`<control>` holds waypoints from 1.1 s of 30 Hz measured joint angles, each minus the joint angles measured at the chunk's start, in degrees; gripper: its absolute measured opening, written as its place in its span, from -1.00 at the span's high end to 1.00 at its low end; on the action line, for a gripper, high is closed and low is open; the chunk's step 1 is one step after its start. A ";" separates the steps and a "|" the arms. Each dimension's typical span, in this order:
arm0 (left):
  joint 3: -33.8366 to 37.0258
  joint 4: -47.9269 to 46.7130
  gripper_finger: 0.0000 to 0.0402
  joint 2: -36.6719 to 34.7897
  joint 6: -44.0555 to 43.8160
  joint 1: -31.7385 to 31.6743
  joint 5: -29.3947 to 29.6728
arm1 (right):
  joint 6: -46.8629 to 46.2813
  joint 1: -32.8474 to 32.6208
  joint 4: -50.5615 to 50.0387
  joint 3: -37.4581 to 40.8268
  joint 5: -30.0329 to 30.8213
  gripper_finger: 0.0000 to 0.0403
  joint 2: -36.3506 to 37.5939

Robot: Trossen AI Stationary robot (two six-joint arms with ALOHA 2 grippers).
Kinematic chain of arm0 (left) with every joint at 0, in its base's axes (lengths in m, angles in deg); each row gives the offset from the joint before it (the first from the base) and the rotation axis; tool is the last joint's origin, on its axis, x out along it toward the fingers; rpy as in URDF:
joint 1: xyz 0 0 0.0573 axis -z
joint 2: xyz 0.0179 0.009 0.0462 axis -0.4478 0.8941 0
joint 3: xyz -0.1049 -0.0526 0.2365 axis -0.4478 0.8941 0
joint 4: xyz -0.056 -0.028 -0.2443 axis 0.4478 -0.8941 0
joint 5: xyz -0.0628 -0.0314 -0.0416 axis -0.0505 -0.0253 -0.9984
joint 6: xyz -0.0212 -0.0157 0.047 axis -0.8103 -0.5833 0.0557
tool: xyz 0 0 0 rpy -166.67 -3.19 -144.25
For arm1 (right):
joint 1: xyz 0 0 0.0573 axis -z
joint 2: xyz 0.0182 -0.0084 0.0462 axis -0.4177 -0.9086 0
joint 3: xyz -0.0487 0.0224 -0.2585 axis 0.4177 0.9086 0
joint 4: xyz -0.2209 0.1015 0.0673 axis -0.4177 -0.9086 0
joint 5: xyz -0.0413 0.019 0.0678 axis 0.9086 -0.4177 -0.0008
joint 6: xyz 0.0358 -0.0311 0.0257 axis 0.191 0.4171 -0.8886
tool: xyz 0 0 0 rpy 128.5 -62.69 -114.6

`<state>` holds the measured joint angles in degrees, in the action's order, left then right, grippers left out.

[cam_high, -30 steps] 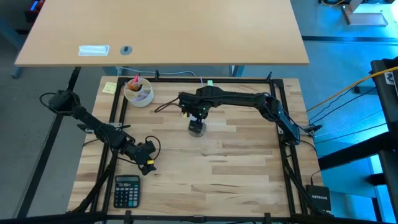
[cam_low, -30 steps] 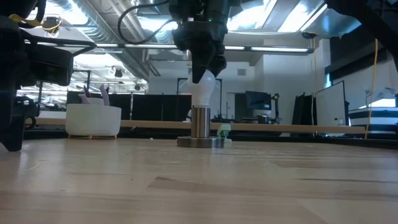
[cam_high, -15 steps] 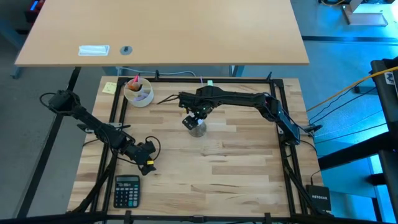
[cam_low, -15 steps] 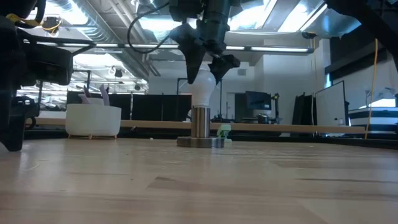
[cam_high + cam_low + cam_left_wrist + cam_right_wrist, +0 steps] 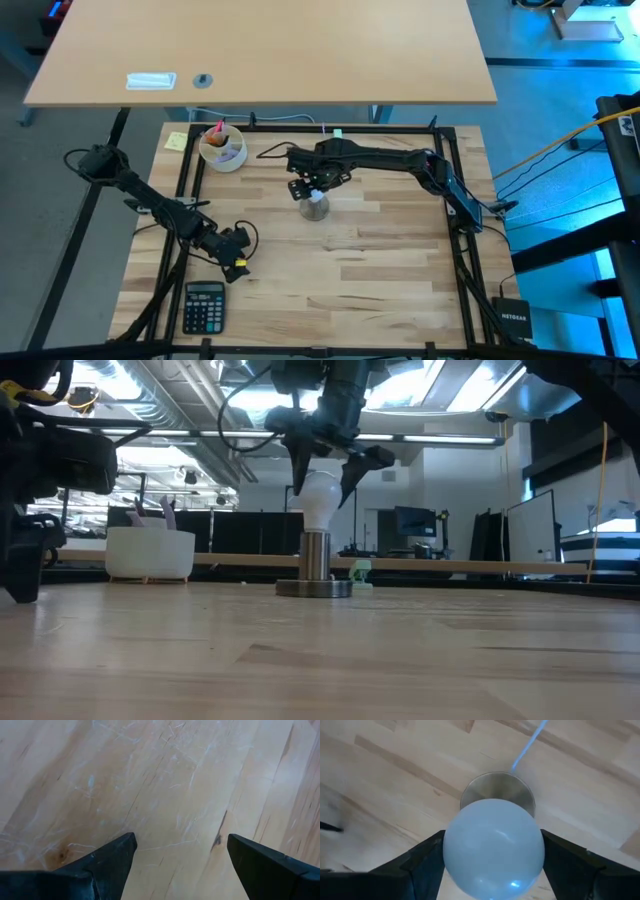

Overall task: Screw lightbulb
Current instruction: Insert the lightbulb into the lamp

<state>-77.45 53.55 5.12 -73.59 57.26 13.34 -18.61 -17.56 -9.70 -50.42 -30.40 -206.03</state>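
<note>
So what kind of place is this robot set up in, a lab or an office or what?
Most likely a robotics lab inside an open-plan office or workshop. Behind the wooden table are rows of desks with monitors, exposed ceiling ducts run overhead, and a calculator sits on the table near the arms.

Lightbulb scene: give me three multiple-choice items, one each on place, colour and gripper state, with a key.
1. Where is the lightbulb?
A. lying beside the calculator
B. upright in the round metal socket base
C. inside the white cup

2. What colour is the bulb?
A. white
B. red
C. black

3. How do the right gripper jaws stand?
A. shut tight above the bulb
B. clamped on the socket base
C. spread open on either side of the bulb

Key: 1 B, the low view shows the bulb standing on the socket. 2 A, it shows white in the low view. 3 C, the low view shows both fingers splayed with gaps to the glass. The left gripper waits, open, near the calculator.
</note>
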 joint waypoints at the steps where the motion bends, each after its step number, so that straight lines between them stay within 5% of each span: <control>1: 0.00 -0.02 -0.54 0.00 0.20 0.00 0.00 | -0.74 -0.01 -0.03 0.01 0.00 -0.44 0.00; 9: 0.00 -0.04 -0.54 0.00 0.31 0.02 0.02 | 0.63 0.01 0.12 0.00 0.52 -0.48 -0.02; 18: 0.00 -0.04 -0.54 0.00 0.83 0.07 0.02 | 5.35 -0.07 0.22 0.13 -0.13 -0.96 0.12; 33: 0.00 -0.02 -0.54 0.00 -0.11 0.07 0.06 | 24.87 1.30 -3.44 0.05 -4.39 -0.97 3.45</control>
<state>-77.45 53.53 5.12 -73.70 57.32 13.41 6.26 -16.26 -13.14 -50.37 -34.79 -202.58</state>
